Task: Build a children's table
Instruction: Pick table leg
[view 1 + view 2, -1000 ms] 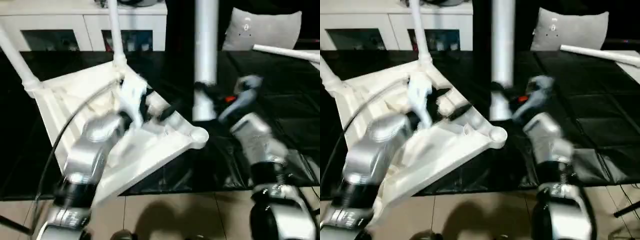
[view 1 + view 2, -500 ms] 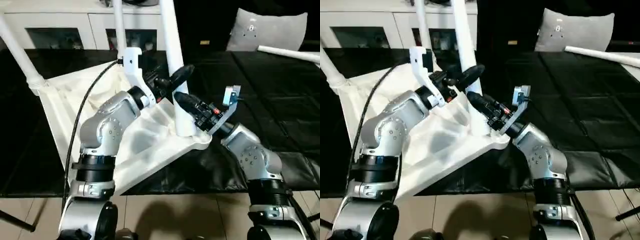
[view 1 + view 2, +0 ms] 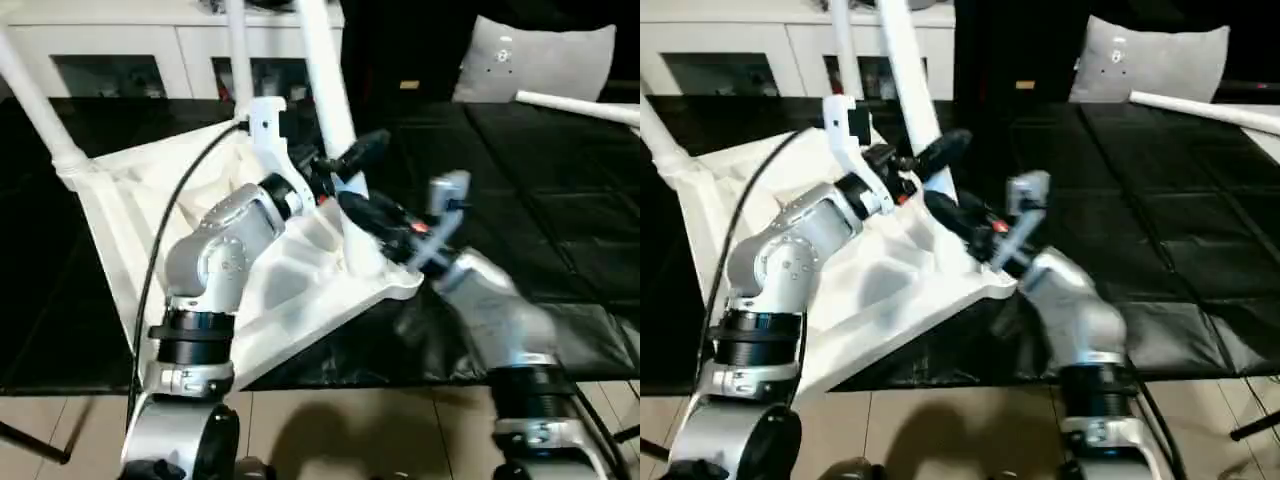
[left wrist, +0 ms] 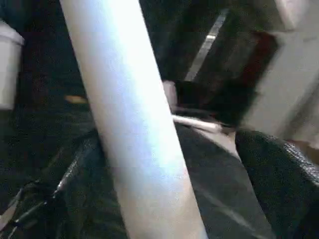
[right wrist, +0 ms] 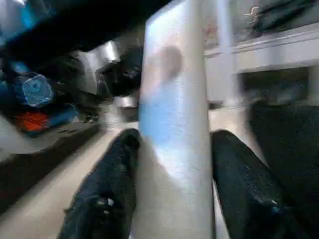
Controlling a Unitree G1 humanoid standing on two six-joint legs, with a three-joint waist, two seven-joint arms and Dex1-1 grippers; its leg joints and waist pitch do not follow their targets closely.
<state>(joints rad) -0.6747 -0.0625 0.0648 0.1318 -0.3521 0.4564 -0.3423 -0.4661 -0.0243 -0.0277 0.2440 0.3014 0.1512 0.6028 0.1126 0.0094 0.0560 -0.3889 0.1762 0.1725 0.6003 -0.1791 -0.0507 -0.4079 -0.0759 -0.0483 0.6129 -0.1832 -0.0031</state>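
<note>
Right wrist view has the right end effector [image 5: 172,169] clamped low on the long white tapered plastic tube leg [image 3: 330,120] above the ribbed white tabletop's [image 3: 150,200] near corner socket, left end effector [image 3: 345,162] spread wide beside it; light, stiff, slippery, best held low.

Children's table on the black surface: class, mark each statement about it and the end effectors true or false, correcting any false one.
1. The tabletop lies with its ribbed underside up. True.
2. The right end effector has a white leg between its fingers. True.
3. The left end effector is clamped shut beside that leg. False: its fingers stand wide open around it.
4. All four legs stand in the tabletop. False: a spare leg lies on the black surface.
</note>
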